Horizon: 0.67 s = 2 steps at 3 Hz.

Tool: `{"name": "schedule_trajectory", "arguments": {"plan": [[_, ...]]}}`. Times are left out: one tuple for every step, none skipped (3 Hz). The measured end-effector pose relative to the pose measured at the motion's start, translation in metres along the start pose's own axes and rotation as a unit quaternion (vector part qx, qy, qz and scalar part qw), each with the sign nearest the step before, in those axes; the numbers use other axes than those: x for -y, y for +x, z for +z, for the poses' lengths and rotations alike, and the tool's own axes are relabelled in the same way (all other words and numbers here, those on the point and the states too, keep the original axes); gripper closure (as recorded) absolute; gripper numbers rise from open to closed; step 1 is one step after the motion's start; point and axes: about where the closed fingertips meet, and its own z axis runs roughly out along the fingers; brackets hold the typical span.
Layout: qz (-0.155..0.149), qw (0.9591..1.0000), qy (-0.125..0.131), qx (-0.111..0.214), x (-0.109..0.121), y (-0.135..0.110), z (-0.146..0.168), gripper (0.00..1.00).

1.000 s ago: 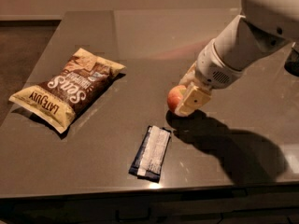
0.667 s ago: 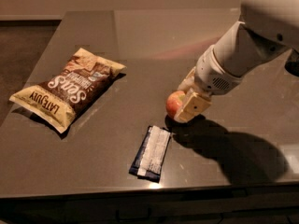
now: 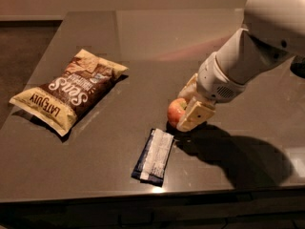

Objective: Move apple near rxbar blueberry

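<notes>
The apple, small, round and red-orange, sits between the fingers of my gripper at the middle of the dark table. The gripper is opening around it, low over the table, at the end of my white arm that reaches in from the upper right. The rxbar blueberry, a flat navy wrapper with a wide white strip, lies flat just below and left of the apple, a short gap away.
A large brown-and-cream chip bag lies on the left part of the table. The table's front edge runs just below the bar. My arm casts a dark shadow on the table to the right of the bar.
My gripper has carried the apple a little down and left, closer to the rxbar blueberry. The bar and the chip bag have not moved.
</notes>
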Motion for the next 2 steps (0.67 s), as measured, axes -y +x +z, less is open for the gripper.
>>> {"name": "schedule_trajectory", "arguments": {"plan": [[-0.003, 1.0000, -0.001, 0.000, -0.0011, -0.0009, 0.0006, 0.00], [-0.004, 1.0000, -0.001, 0.000, -0.0011, -0.0010, 0.0006, 0.00]]}}
